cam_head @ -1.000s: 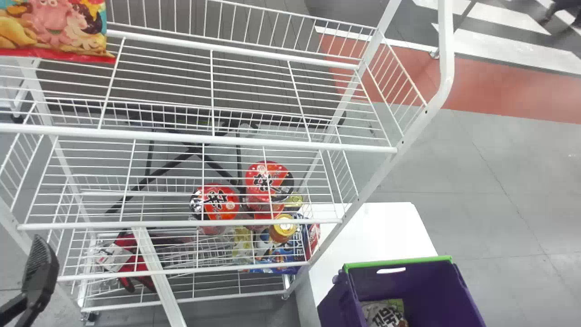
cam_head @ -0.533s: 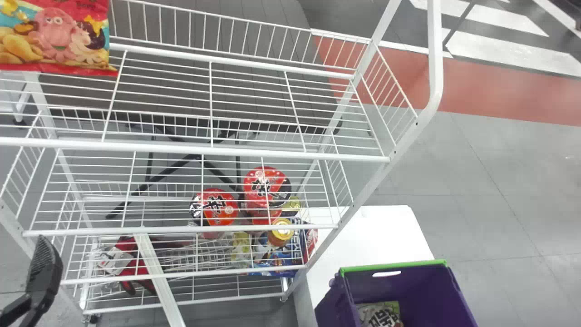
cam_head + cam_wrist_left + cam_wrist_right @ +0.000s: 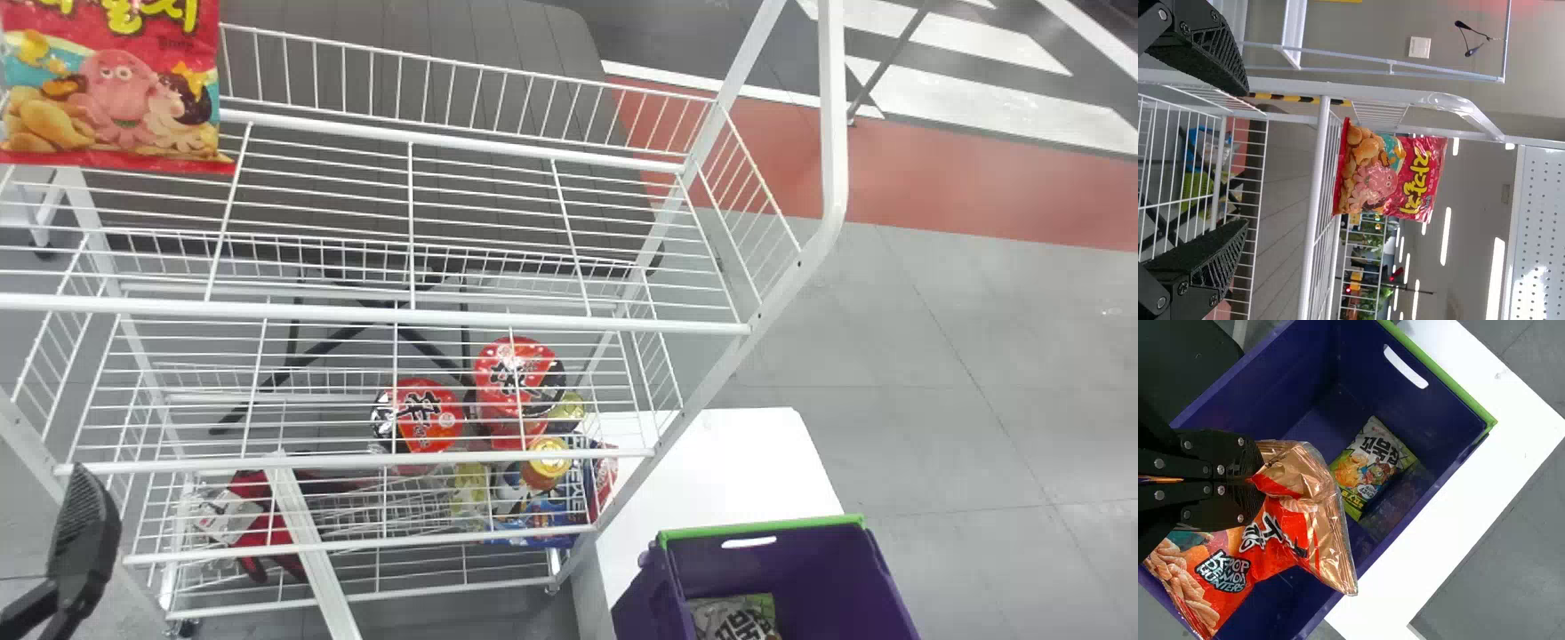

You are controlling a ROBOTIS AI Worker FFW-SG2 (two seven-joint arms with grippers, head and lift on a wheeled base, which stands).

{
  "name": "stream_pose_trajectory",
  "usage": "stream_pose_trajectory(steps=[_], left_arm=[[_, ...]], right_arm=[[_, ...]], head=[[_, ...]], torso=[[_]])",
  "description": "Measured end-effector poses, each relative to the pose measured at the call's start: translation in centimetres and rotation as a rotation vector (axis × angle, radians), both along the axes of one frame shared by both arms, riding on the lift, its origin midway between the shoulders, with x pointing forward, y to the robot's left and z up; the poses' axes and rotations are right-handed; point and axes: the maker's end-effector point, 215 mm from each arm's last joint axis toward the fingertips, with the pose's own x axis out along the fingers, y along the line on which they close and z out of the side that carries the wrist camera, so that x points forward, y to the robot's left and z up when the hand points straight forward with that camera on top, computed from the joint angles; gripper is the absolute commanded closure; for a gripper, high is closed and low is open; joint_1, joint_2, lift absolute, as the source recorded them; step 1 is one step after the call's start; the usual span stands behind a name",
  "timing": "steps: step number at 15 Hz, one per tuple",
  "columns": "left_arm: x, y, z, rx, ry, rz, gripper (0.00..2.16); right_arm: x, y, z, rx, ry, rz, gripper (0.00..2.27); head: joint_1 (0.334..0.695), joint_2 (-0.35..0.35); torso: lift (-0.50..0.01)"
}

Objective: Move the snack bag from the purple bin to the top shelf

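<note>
While the right gripper (image 3: 1258, 480) is closed to a narrow grip, its two black fingers pinch the orange snack bag (image 3: 1281, 533) near its crumpled, gold-coloured end. The bag hangs over the purple bin (image 3: 1308, 420), its printed body slanting away under the fingers. Inside the bin, apart from the held bag, lies a green-and-white snack bag (image 3: 1371, 467). In the head view the bin sits at the lower edge, right of centre, with a green strip along its far rim, next to a white surface (image 3: 720, 471).

To the left of that rises a white wire rack (image 3: 836, 169). Low in it, seen through the wires near the middle of the frame, are two round red packs (image 3: 418, 416) and a yellow-lidded container (image 3: 549, 458); a red-and-black item (image 3: 258, 520) lies farther left. On the top shelf (image 3: 489, 317), at the upper left, a red snack bag (image 3: 124, 98) stands upright. The left gripper (image 3: 83, 542) is at the lower left, its fingers wide apart.
</note>
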Motion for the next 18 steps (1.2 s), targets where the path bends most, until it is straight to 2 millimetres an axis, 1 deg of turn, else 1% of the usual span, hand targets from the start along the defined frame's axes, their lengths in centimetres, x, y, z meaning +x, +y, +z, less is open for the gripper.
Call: stream_pose_trajectory(steps=[18], left_arm=[[-0.06,-0.07,-0.07,-0.001,0.0,0.0,0.14]], right_arm=[[-0.18,0.34,-0.27,0.009,0.0,-0.003,2.25]], head=[[0.695,-0.35]], torso=[[-0.03]])
